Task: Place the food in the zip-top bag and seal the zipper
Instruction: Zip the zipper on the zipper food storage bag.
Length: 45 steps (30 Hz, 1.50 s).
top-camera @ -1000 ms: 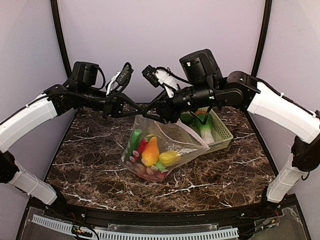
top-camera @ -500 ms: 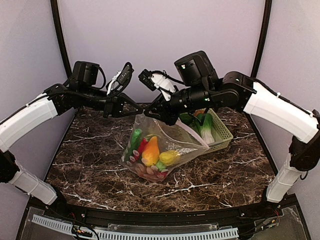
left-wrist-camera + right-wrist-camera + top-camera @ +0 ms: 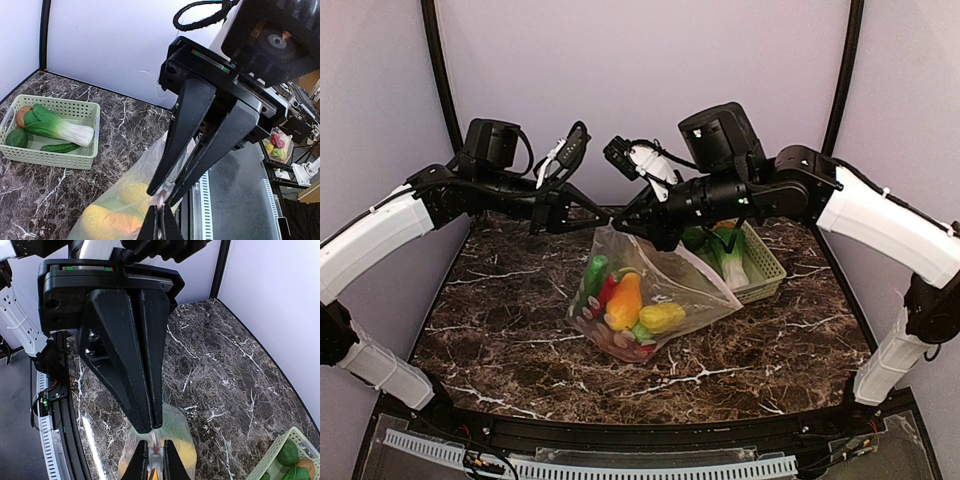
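So: left gripper and right gripper both clamped on 1 end of the zipper, tips nearly touching; zip-top bag hangs below. Free zipper runs toward the basket, right gripper's side.

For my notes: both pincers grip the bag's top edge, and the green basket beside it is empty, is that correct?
Not quite: the basket is not empty; the left wrist view shows a bok choy, a cucumber and more in it. The left pincer and right pincer do grip the top edge of the bag.
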Motion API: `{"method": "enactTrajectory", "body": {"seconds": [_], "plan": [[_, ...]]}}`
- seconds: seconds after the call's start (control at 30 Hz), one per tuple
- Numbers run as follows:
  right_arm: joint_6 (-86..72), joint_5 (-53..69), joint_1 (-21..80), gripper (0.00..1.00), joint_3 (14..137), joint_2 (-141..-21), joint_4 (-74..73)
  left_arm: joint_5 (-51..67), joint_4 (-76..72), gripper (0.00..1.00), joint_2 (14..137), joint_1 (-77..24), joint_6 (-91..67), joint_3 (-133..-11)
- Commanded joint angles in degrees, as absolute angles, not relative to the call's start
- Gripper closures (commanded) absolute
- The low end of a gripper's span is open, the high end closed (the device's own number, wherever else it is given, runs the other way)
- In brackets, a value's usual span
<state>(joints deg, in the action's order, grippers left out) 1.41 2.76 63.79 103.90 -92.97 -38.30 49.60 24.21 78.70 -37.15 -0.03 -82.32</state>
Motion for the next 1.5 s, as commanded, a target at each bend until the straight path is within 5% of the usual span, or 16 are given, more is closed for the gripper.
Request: {"method": "enactTrajectory", "body": {"seconds": [0.0,1.47], "plan": [[0.44,2.17,64.17,0.93,101.45,-88.10,-38.41,45.53,25.25,0.99,77.83,-36.23,0.94,-84.13],[-6.01,1.23,64.20,0.91,90.04,-79.64,-41.61,34.67,27.43,0.99,76.76,-32.83,1.69,-83.85]]}}
